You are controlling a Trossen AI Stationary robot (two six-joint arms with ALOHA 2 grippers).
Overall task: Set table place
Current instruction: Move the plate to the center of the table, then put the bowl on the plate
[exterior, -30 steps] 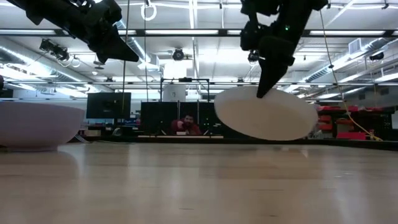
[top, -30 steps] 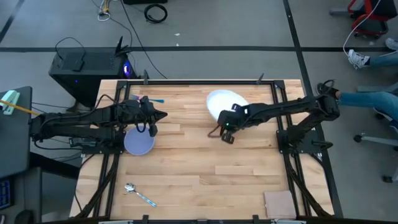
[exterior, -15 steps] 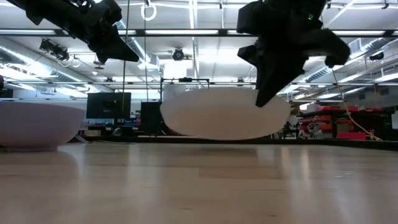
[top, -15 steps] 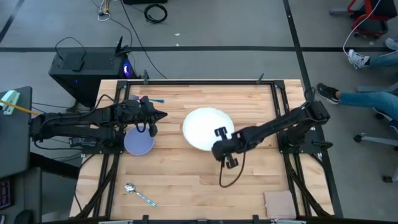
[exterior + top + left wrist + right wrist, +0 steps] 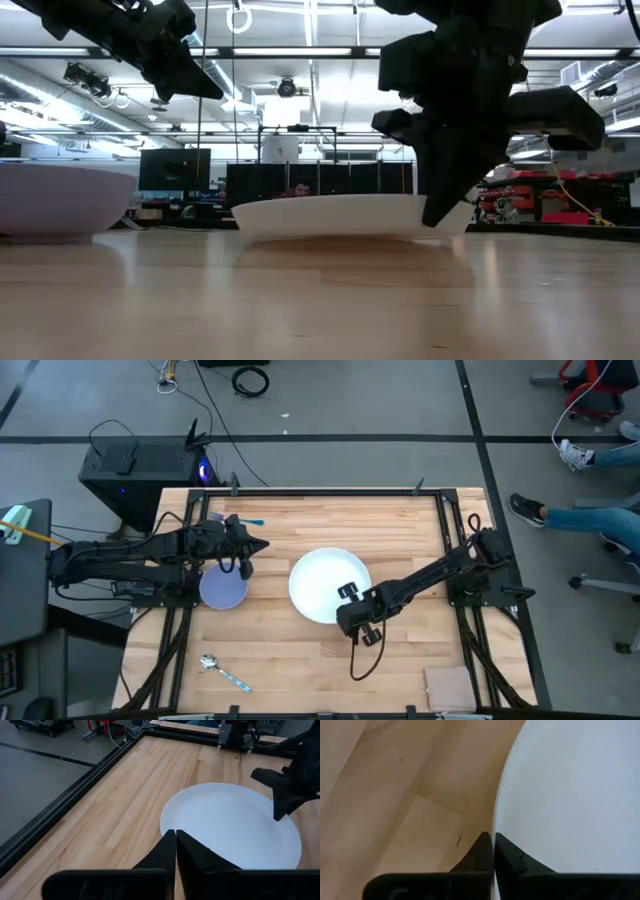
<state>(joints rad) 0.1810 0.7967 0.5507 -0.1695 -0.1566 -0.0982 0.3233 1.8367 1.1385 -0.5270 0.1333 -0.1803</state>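
From above, the right end effector (image 5: 352, 610) covers the near rim of the white plate (image 5: 320, 582), which lies mid-surface (image 5: 400, 660); only its wrist view shows the fingers pinched onto that rim. The left end effector (image 5: 258, 545), fingers together and empty, hangs beyond and to the right of the lavender bowl (image 5: 222, 590). The spoon (image 5: 222, 672) is seen only from overhead; the fork (image 5: 240, 520) is mostly hidden.

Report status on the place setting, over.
Right gripper shut on white plate rim, plate down mid-table. Left gripper shut, empty, beyond and right of lavender bowl. Spoon untouched at near edge. Nothing in the way.
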